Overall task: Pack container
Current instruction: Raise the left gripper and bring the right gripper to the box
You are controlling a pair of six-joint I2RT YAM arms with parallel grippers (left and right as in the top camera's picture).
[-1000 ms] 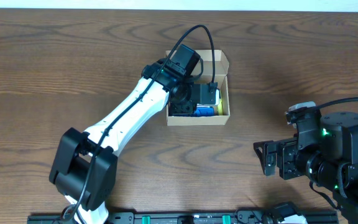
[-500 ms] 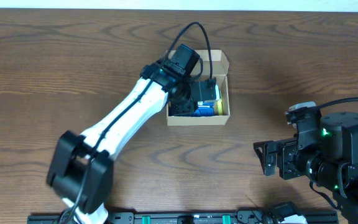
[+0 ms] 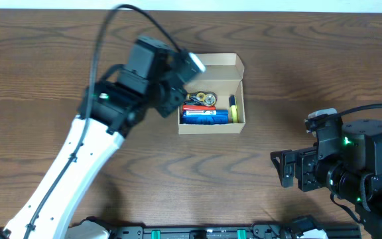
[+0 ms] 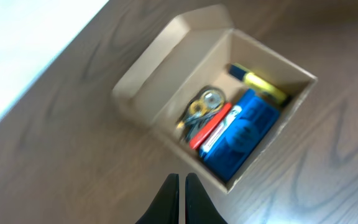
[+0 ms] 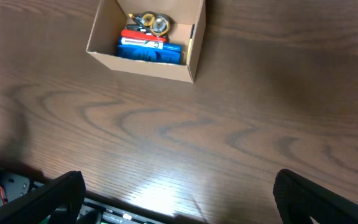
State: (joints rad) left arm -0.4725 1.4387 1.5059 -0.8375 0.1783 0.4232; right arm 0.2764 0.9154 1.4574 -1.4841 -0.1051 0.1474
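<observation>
Toward the desk's point(image 3: 38, 53) far edge sits the open box point(image 3: 211, 128); left gripper point(image 4: 179, 182) closed, empty, beside it; right gripper point(image 5: 179, 193) spread wide, empty.

Matt tan cardboard container point(image 3: 211, 96) on a smooth wood-grain table point(image 3: 297, 60).

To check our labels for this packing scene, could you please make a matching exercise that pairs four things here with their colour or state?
Things:
1. flat case
2. marker
3. box lid
4. left tool

Colour or state:
a. shut, holding nothing
b. yellow
c. folded open
d. blue

Pairs: 1-d; 2-b; 3-c; 4-a
</observation>
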